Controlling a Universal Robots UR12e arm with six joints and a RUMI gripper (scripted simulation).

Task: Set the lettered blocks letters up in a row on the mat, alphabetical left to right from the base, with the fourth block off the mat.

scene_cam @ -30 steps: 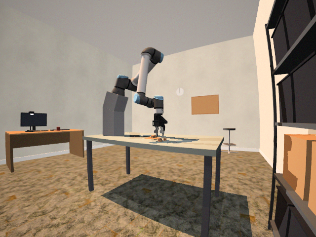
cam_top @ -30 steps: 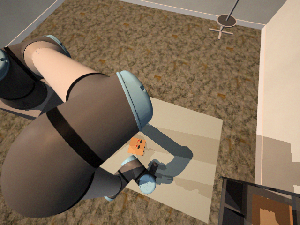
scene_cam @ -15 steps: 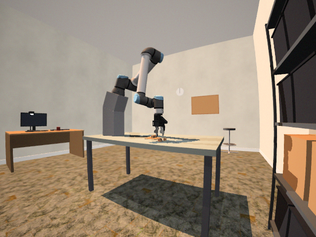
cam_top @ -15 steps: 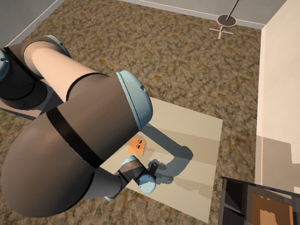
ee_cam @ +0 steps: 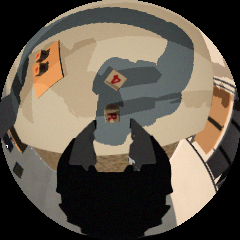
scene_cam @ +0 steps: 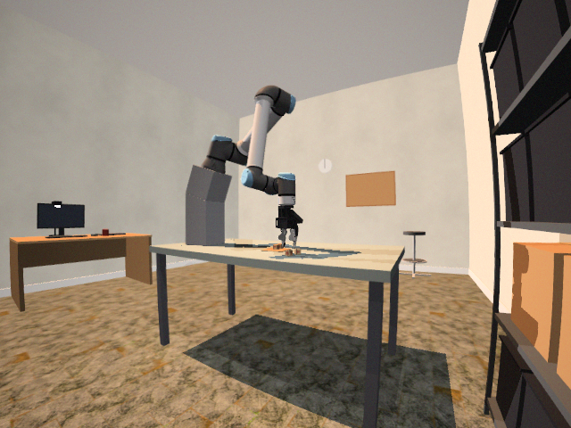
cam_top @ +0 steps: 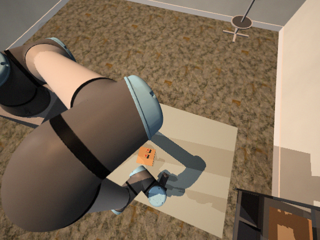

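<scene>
In the wrist view, a tan block with a red R point(ee_cam: 112, 114) lies on the table just ahead of my gripper point(ee_cam: 113, 119). The fingers stand apart with nothing between them, a little above the table top. Beyond it lies a second tan block point(ee_cam: 115, 79), turned at an angle, with a red mark that looks like a 4. Both are off the orange mat point(ee_cam: 47, 67), which lies at the upper left and carries two blocks point(ee_cam: 42, 59). In the top view, the mat point(cam_top: 148, 157) shows two blocks with red marks point(cam_top: 147, 153). The gripper point(cam_top: 164, 178) is to its lower right.
The table point(scene_cam: 285, 258) holds a grey robot pedestal point(scene_cam: 206, 207) at its far left. My own arm point(cam_top: 77, 134) blocks much of the top view. A dark shelf with a cardboard box point(scene_cam: 539, 294) stands to the right, and a stool point(scene_cam: 413, 251) stands behind.
</scene>
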